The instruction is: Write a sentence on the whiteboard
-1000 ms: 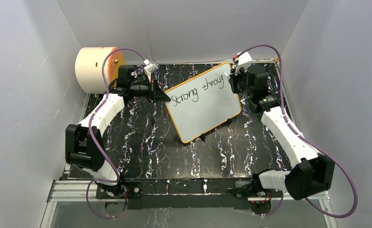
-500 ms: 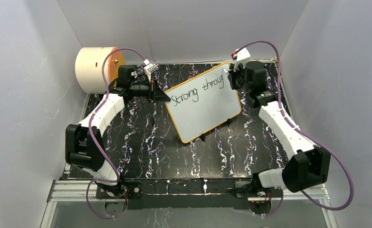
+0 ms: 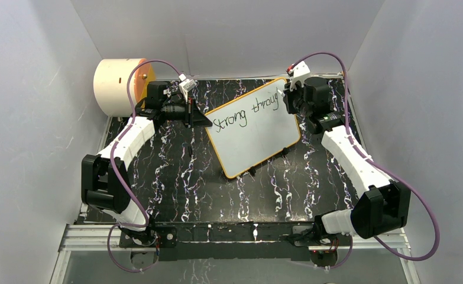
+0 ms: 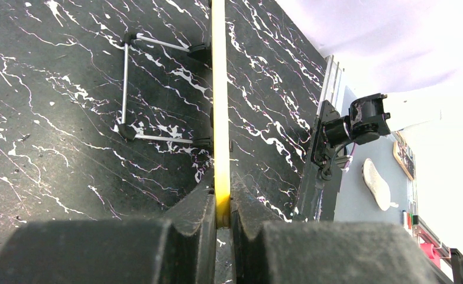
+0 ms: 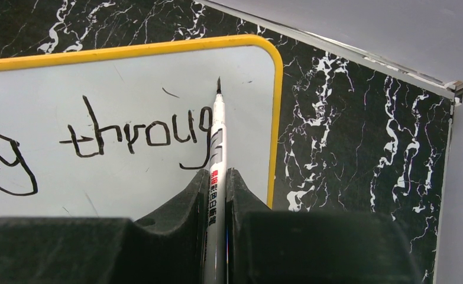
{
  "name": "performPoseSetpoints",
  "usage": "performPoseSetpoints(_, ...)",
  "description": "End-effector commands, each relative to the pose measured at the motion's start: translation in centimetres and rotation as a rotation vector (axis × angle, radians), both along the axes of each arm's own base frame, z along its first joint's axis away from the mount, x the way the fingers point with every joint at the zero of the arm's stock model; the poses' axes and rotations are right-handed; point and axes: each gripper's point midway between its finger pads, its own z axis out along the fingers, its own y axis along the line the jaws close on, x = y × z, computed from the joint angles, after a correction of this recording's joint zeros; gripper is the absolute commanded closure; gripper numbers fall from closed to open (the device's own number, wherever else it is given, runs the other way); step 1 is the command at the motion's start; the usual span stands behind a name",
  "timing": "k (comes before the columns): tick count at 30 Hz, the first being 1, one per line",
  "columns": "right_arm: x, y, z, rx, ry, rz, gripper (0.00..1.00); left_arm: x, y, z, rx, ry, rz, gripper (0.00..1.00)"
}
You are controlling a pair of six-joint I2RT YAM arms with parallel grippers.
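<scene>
Clamped on a slim white marker, the right gripper held the tip just past "throug", near the corner of the flat orange-framed whiteboard.

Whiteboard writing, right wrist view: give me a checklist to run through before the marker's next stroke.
1. Board held: left gripper shut on the whiteboard frame, ok.
2. Pen held: right gripper shut on the marker, ok.
3. Marker tip touching the writing surface: cannot tell.
4. Text so far, "Strong throug", legible: ok.
5. Room on this line for another letter: ok, a white strip wide enough for one more is left before the yellow frame.
</scene>
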Motion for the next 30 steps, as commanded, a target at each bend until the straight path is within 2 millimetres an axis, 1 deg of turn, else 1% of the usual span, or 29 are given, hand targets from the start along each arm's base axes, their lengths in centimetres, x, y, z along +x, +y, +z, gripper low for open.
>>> performPoseSetpoints(1,-0.3,-0.2,0.1,0.0,0.0,0.008,1.0,-1.1,-0.1,0.6,-0.012,-0.011,-0.034,1.0)
performPoseSetpoints(7,-1.0,-0.3,-1.0,-0.005,0.032,0.008,1.0,-1.1,-0.1,0.6,-0.012,-0.011,-0.034,1.0)
performPoseSetpoints(18,-2.0,-0.5,-1.9,-0.008,0.061,0.013,1.0,-1.0,-0.1,0.4,-0.011,-0.007,-0.034,1.0)
performPoseSetpoints(24,-2.2,-0.6,-1.7,-0.006,0.058,0.013,1.0,-1.0,-0.1,0.4,-0.011,-0.006,-0.033,1.0)
performPoseSetpoints(30,-1.8,-0.5,-1.5,-0.002,0.047,0.008,1.0,-1.1,-0.1,0.5,-0.014,-0.007,-0.036,1.0)
